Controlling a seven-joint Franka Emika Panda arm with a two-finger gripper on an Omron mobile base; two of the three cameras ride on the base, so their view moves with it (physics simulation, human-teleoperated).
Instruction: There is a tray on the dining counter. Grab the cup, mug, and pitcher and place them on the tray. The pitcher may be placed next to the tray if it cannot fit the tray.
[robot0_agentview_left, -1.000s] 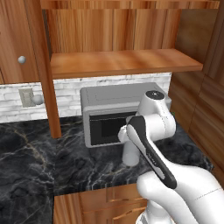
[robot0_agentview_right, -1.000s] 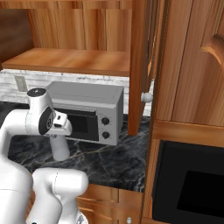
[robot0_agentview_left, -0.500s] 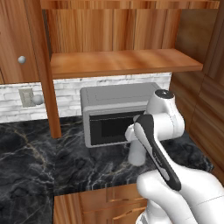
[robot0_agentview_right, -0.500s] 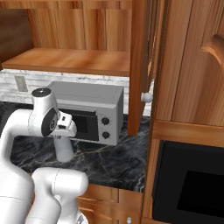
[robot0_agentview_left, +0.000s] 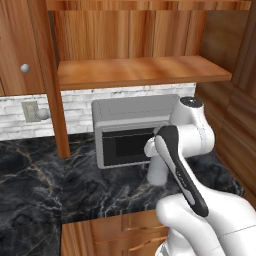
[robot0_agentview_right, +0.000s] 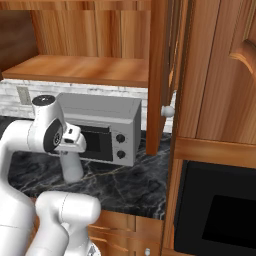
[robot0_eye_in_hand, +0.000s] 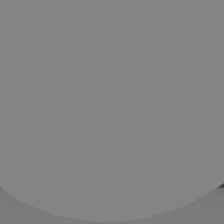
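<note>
Carrying step, item: pitcher (robot0_agentview_left: 159, 172), pale grey, upright, hanging straight below the gripper (robot0_agentview_left: 159, 156) in front of the microwave (robot0_agentview_left: 122, 142) on the black marble counter (robot0_agentview_left: 35, 185).

- Position: pitcher's base at or barely above the counter, which of the two I cannot tell. It stands just before the microwave's right end in the left base view, and before the microwave's left end (robot0_agentview_right: 100, 130) in the right base view, where the pitcher (robot0_agentview_right: 71, 167) sits under the gripper (robot0_agentview_right: 69, 152).
- Grip: jaws drawn nearly together. Judged clamped on the thin wall at the pitcher's mouth, since the hand sits directly on top of it and the hand view has smooth grey surface pressed close to the lens.
- Surroundings: wooden shelf (robot0_agentview_left: 140, 72) overhead, wooden post (robot0_agentview_left: 50, 75) to the left, tall cabinet (robot0_agentview_right: 215, 75) to the right.

Handling notes, as judgement:
- A rim pinch on a tall vessel lets it swing, so lift slowly and keep the hand vertical.
- Raise enough to clear the counter edge but stay well under the shelf.
- Draw back from the microwave door before any sideways sweep.
- Hold the jaws tight while the base drives to the tray.
- Set down flat and release only once the base rests. Beside the tray is acceptable if room is short.
</note>
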